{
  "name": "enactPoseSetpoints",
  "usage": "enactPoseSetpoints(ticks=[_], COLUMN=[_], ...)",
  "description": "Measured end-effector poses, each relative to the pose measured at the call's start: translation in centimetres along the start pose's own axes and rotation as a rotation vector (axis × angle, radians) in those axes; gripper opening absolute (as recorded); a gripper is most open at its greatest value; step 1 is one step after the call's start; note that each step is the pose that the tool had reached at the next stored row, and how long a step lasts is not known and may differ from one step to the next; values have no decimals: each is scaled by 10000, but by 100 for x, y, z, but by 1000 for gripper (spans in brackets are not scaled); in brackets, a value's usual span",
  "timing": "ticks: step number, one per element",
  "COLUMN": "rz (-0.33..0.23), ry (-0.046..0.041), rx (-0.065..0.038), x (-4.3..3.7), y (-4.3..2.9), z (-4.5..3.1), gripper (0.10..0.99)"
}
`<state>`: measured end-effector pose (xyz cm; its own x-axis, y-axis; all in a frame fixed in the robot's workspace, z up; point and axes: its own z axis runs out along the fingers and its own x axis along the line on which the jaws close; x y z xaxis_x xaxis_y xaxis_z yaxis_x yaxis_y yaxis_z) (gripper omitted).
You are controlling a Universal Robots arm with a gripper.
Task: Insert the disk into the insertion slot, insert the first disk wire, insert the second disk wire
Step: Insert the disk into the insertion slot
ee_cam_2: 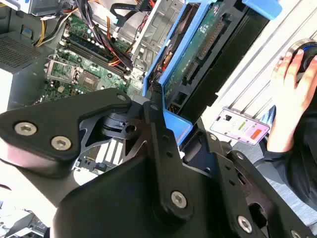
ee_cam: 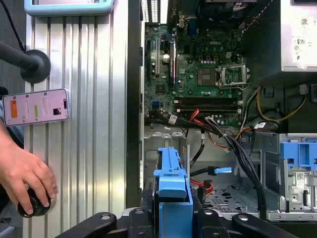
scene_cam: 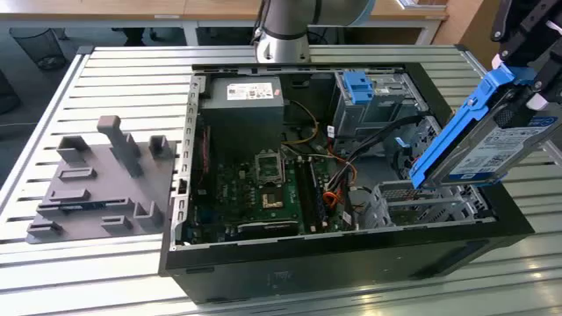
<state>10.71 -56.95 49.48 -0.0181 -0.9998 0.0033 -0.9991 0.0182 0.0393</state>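
In the exterior view my gripper (scene_cam: pixel 524 79) is shut on the disk (scene_cam: pixel 496 148), a drive with a white-and-blue label in a bright blue caddy. It hangs tilted, on edge, above the case's corner on that view's right. Its lower end is just over the insertion slot (scene_cam: pixel 422 201), a low silver perforated cage. In the first wrist view the caddy's blue edge (ee_cam: pixel 172 193) sticks out between my fingers, with the cage mouth (ee_cam: pixel 154 144) beyond it. The second wrist view shows the disk's green circuit-board side (ee_cam_2: pixel 198 54). A black cable with a blue plug (ee_cam: pixel 223 170) and a red cable (ee_cam: pixel 200 186) lie loose nearby.
A tall grey bay with a blue latch (scene_cam: pixel 360 85) stands behind the cage, with the motherboard (scene_cam: pixel 263 191) and power supply (scene_cam: pixel 246 99) further in. A grey fixture plate (scene_cam: pixel 101 184) lies on the exterior view's left. A person's hand (ee_cam: pixel 25 173) and a phone (ee_cam: pixel 34 106) rest on the slatted table.
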Motion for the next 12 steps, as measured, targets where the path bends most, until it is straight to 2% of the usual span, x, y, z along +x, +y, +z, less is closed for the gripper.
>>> enactPoseSetpoints(ticks=[4,7,8,12], rz=[-1,1,1,2], ry=[0,-3,-1,-10], rx=[9,105,168,623], x=[0,0,0,1], y=[0,11,18,80], z=[0,4,4,21], gripper=[365,365,365,365])
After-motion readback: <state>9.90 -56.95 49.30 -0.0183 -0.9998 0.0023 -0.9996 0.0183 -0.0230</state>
